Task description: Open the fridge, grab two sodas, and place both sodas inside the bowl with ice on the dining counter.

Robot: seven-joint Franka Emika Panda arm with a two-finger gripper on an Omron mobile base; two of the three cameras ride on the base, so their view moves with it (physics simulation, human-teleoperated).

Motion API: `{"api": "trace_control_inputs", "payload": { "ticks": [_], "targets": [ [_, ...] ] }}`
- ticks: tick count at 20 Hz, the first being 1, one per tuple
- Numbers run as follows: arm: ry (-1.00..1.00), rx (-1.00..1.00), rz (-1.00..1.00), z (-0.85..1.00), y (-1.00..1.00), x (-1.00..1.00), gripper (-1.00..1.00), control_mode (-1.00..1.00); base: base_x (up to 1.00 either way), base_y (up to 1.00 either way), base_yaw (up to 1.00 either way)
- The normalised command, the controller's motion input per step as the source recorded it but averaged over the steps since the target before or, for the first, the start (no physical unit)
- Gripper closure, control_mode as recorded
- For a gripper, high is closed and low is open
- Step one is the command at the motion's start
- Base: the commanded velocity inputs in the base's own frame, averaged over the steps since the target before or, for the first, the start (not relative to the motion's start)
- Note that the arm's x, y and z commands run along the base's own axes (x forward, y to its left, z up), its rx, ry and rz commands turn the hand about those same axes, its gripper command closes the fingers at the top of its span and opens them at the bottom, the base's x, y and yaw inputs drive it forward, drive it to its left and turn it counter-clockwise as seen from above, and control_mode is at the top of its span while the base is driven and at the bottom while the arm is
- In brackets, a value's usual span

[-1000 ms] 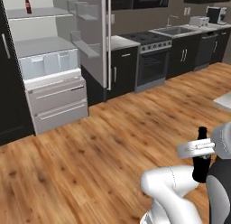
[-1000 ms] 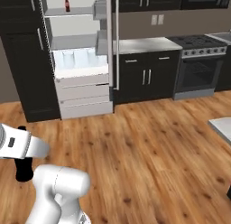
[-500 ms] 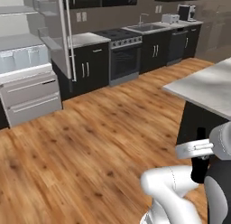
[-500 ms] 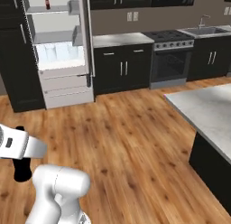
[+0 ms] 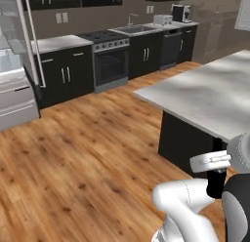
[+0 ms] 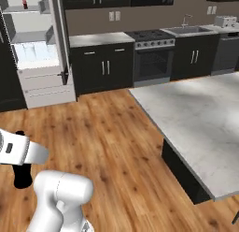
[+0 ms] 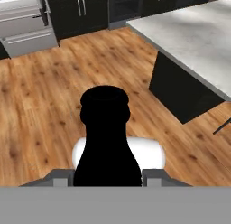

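Note:
My gripper is shut on a dark, nearly black soda bottle, which stands upright between the fingers and hides much of the floor behind it. The same bottle hangs under the hand at the lower right of the left base view, and low at the left in the right base view. The fridge stands open at the far left, with a cola bottle on its top shelf. The dining counter spreads to the right. The bowl is out of view.
Black cabinets with a stove and a sink line the back wall. Open wooden floor lies between the fridge and the island. The island's dark base and near corner stand close on the right.
Both base views have swung to the right: the fridge slid to the left edge and the marble counter came in from the right. The dark bottle stays in my shut gripper.

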Motion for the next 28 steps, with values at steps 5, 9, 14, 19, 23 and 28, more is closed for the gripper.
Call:
{"api": "trace_control_inputs", "payload": {
  "ticks": [5,9,14,19,23,28],
  "targets": [
    [0.00,0.00,0.00,0.00,0.00,0.00,1.00,1.00,-0.12,-1.00,-0.04],
    [0.00,0.00,0.00,0.00,0.00,0.00,1.00,1.00,-0.54,-1.00,-0.04],
    [0.00,0.00,0.00,0.00,0.00,0.00,1.00,1.00,-0.27,-1.00,-0.04],
    [0.00,0.00,0.00,0.00,0.00,0.00,1.00,1.00,-0.06,-1.00,-0.02],
    [0.00,0.00,0.00,0.00,0.00,0.00,1.00,1.00,0.01,-1.00,0.00],
    [0.00,0.00,0.00,0.00,0.00,0.00,1.00,1.00,0.12,-1.00,0.00]
  ]
}}
